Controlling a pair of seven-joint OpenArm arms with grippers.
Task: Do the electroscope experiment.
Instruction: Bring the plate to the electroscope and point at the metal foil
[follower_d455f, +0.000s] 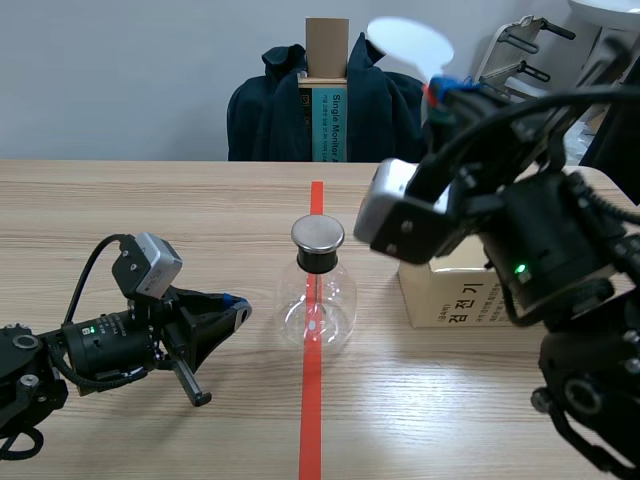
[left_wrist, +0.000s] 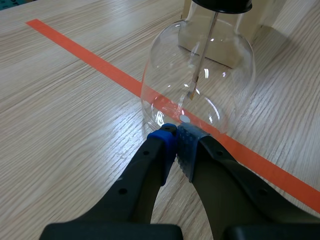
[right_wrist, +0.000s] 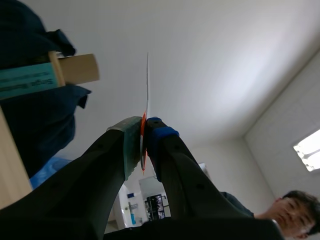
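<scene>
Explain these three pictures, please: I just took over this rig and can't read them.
Two black robot arms work at a wooden table. The wide picture looks out from between them; the other two come from a camera on each wrist. On the table stand a glass flask with a metal cap, over an orange tape line, and a box beside it. The left gripper lies low, shut on nothing, its tips close by the flask. The right gripper is raised and pinches a thin white disc, seen edge-on in its wrist picture.
</scene>
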